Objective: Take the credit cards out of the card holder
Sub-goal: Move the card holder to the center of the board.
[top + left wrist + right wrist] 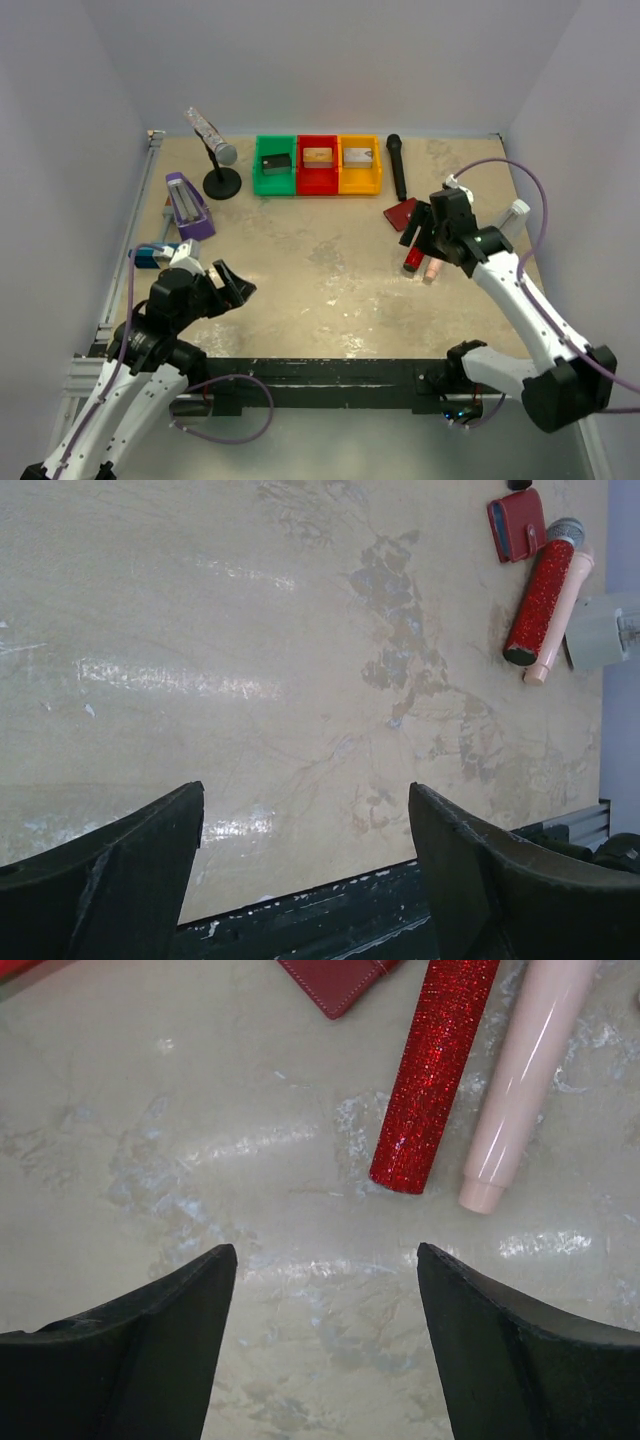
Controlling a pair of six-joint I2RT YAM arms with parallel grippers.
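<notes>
- The card holder [400, 212] lies flat and folded shut on the right half of the tabletop [320, 300], nearer the far edge than the near one; its tab strap is seen laid across it in the left wrist view; no credit cards are visible, so they are judged to be inside.
- The right gripper [418, 232] is moving quickly well above the tabletop beside the holder, its jaws wide apart with nothing between them; only a corner of the holder is caught at the top edge of its wrist view.
- The left gripper [232, 287] is kept toward the near left corner, well apart from the holder; its jaws are also parted and nothing is held.
- A red glitter microphone [413, 258] and a pink microphone [432, 268] lie just beside the holder, straight ahead of the right jaws; the red one could be pinched by mistake, or nudged and rolled against the holder.
- Because the holder is flat and thin, a closing pinch could slip off or push it across the tabletop; with the strap across it and one arm far off, the fold may not be opened unless it is pinned.
</notes>
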